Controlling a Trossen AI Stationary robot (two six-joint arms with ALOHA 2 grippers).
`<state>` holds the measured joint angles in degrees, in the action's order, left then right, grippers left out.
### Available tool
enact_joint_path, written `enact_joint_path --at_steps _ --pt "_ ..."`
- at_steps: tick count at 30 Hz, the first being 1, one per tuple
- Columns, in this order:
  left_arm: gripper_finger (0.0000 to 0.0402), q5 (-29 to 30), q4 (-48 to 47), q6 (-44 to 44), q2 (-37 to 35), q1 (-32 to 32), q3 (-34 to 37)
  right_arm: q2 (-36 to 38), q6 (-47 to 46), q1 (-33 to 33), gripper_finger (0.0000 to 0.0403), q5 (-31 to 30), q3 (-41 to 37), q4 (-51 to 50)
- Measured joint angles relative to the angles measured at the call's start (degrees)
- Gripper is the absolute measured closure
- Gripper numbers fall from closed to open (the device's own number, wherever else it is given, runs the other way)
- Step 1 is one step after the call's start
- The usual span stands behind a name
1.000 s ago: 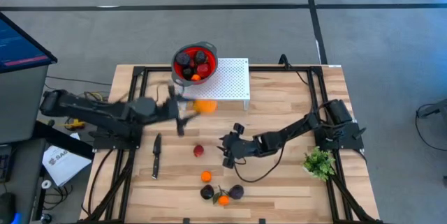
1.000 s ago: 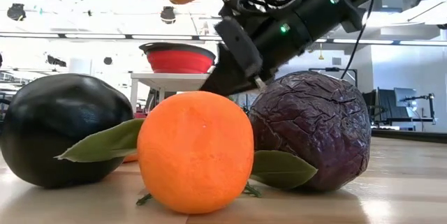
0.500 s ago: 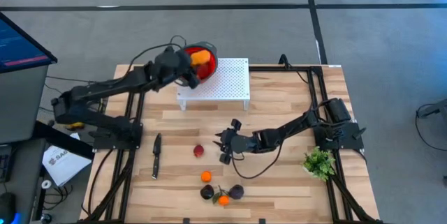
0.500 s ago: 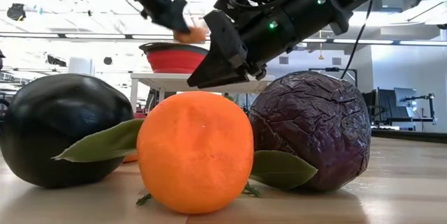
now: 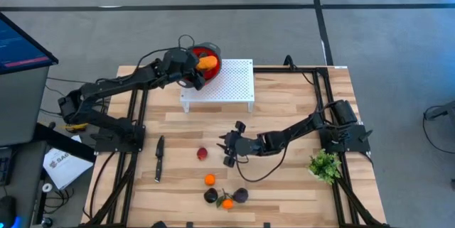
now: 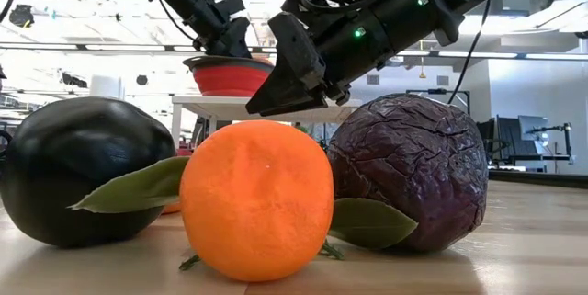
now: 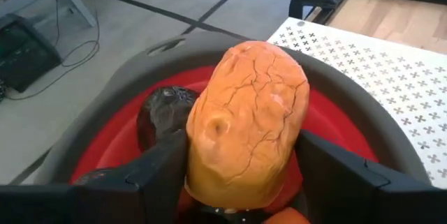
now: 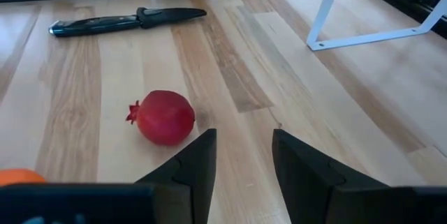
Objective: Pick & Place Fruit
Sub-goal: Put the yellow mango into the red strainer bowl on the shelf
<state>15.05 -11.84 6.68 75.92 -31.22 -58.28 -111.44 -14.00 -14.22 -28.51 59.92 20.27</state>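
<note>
Two arms at work. High view: left gripper (image 5: 200, 69) is over the red bowl (image 5: 214, 52) on the white perforated stand (image 5: 234, 82), with the oblong orange-yellow fruit (image 5: 207, 62) at its tip. Right gripper (image 5: 229, 148) hangs low at mid-table; the red fruit (image 5: 202, 153) lies just beside it, toward the left arm's side, so the right arm is the nearer one. A knife (image 5: 158, 158) lies farther that way. A small orange ball (image 5: 210, 180) and a cluster of two dark fruits and an orange sit at the near edge.

Low view: cluster fills the foreground; bowl behind.

Left wrist view: fingers (image 7: 157, 175) flank the oblong fruit, long axis pointing away from the wrist, above the bowl; jaws are parting, and whether they grip it, cannot tell.

Right wrist view: fingers (image 8: 195, 165) apart, empty; the red fruit is ahead, off-centre.

Partly legible writing, "SAG…", on the white item at the high view's lower left.
</note>
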Motion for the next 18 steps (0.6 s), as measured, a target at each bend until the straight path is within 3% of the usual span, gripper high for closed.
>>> enact_joint_path --at_steps 12,18 --pt "0.0094 -0.4 0.0 0.4 -0.2 -0.3 0.0 0.0 -0.6 0.0 0.0270 0.0 0.0 0.0" --pt "0.0070 -0.4 0.0 0.5 -5.2 0.0 0.0 0.0 -0.6 0.0 0.0266 0.0 0.0 0.0"
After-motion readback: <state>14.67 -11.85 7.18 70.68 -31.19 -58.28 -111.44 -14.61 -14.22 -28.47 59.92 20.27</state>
